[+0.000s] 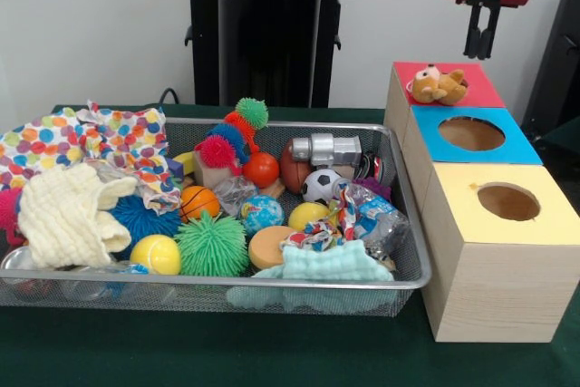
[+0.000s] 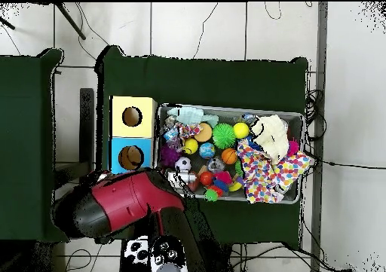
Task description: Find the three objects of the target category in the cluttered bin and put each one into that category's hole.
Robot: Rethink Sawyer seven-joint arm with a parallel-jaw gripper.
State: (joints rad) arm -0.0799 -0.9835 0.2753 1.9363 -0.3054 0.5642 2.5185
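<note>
gripper (image 1: 482,41) above toy (image 1: 439,84) on red hole (image 1: 446,85)

Two cameras on my tabletop (image 1: 272,355)

One faces me low and close from across; one looks straight down from high, my base at 6 o'clock. Both share the bin (image 1: 412,269) (image 2: 295,118).

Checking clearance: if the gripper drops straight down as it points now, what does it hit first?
Probably the small brown plush animal lying on the red-topped wooden box; the gripper hangs just above it, though depth is unclear, so it may reach the red top instead.
</note>
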